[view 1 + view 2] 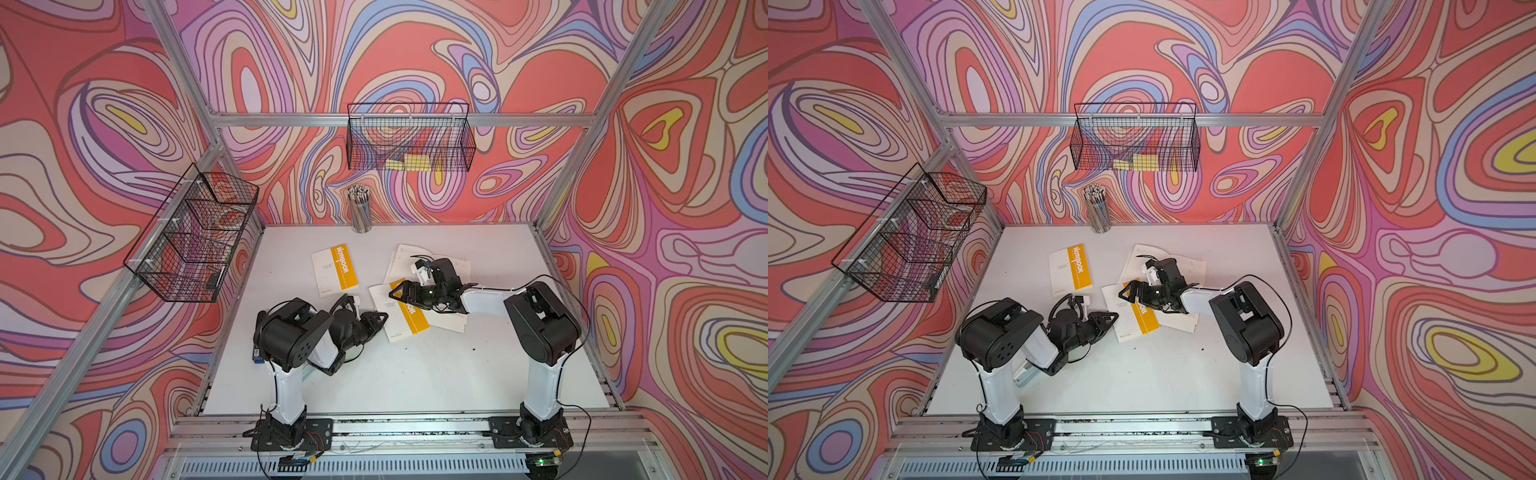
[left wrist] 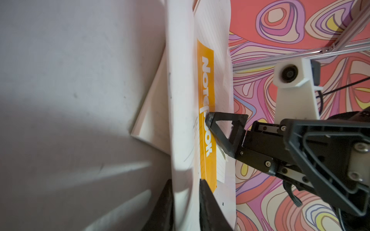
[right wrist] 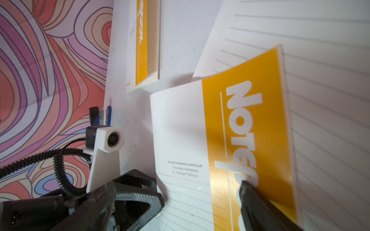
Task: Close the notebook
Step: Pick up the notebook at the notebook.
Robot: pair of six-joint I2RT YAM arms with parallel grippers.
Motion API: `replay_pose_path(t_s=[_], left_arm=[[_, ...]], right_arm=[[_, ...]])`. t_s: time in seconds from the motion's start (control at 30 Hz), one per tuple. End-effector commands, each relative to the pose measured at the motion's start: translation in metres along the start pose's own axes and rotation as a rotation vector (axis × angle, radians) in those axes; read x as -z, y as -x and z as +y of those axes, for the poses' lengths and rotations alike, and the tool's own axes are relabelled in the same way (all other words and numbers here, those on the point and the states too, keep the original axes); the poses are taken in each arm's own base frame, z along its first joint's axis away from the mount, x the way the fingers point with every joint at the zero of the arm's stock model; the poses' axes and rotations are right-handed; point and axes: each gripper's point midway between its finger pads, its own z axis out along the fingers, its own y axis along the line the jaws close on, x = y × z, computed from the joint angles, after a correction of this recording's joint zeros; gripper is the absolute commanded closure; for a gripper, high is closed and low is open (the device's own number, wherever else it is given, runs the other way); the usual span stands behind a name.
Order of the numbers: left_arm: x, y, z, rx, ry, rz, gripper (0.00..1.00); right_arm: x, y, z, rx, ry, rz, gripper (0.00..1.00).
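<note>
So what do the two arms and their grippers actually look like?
Both arms have white link shells and black joint housings on black base plates. The left gripper and right gripper are black, with triangular cut-out jaws. Each wrist carries a white camera mount; thin black cables trail along the arms.

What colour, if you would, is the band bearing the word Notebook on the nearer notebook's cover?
Orange-yellow band with white lettering; clearest in the right wrist view.

Open notebook (image 1: 451,266) pages partly hidden under right arm; yellow blocks (image 1: 409,162) in wire basket (image 1: 467,141) indistinct
</note>
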Motion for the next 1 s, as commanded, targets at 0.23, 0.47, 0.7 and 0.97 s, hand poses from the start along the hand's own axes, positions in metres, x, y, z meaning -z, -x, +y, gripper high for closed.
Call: replay_pose_path(t_s=[0.23,0.47,0.7,0.97], left_arm=[[0.006,-0.012,0.017,0.009,0.036,0.036,0.89],[0.005,-0.011,0.012,-0.001,0.022,0.04,1.0],[0.003,-0.013,0.001,-0.014,-0.011,0.063,1.0],[0.008,-0.007,-0.029,-0.075,-0.052,0.068,1.0]], right_arm=[[-0.002,-0.012,-0.017,-0.04,-0.043,0.037,0.02],[0.009,0.0,0.004,0.009,-0.011,0.011,0.02],[0.041,0.028,0.053,0.094,0.037,-0.052,0.02],[0.068,0.039,0.084,0.135,0.066,-0.097,0.02]])
